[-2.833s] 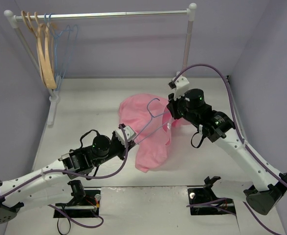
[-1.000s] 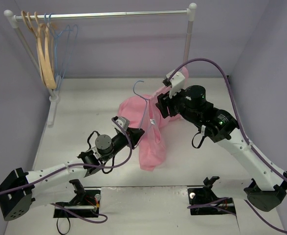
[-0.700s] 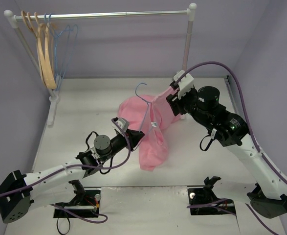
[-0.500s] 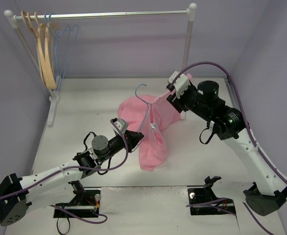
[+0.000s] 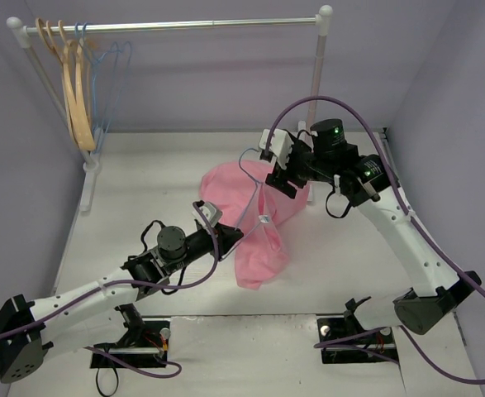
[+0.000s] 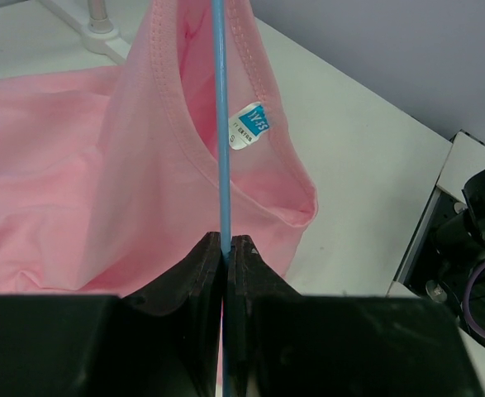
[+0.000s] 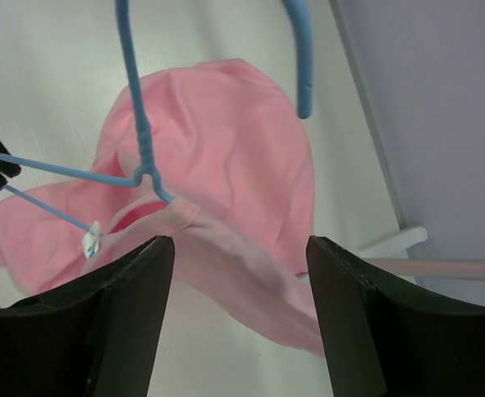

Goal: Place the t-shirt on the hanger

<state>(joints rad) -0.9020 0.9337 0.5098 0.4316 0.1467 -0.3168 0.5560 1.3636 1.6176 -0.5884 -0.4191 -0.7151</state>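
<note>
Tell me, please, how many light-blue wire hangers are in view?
3 hangers: one through the pink cloth t-shirt's neck; two hanging on the metal rail, where overlap may hide more.

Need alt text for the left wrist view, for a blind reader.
The left gripper has its fingers shut on the thin blue wire hanger, which runs up across the neck opening of the pink t-shirt. A blue-and-white label shows inside the neck; the shirt lies on a white table.

Matt cloth t-shirt point(image 5: 263, 252), smooth wire hanger point(image 6: 223, 124)
</note>
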